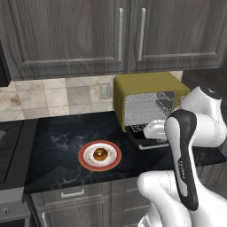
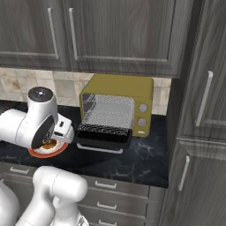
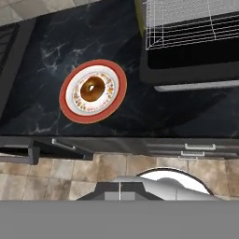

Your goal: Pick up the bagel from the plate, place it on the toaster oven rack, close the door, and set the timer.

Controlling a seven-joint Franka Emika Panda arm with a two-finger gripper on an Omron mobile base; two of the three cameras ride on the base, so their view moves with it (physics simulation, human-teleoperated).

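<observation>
The bagel (image 1: 100, 154) lies in the middle of the plate (image 1: 84, 162) on the black counter, left of the yellow toaster oven (image 1: 146, 84). The door (image 1: 141, 133) is folded down open, its silver handle toward the counter's front. Partway out of the oven sits the toaster oven rack (image 1: 148, 108). My gripper (image 1: 154, 129) hovers high over the counter, between the plate and the door; its fingers are closed. The hand view looks straight down on the bagel (image 3: 92, 88), the plate (image 3: 70, 109), the rack (image 3: 191, 23) and the door (image 3: 191, 67). From the right, my arm covers much of the plate (image 2: 46, 153).
A stove (image 1: 9, 146) borders the counter's left end. Grey wall cabinets (image 1: 88, 35) hang above, and a tall cabinet (image 2: 203, 110) closes off the right. Two knobs (image 2: 142, 114) sit on the oven's right face. Drawers (image 3: 196, 148) run below the counter edge.
</observation>
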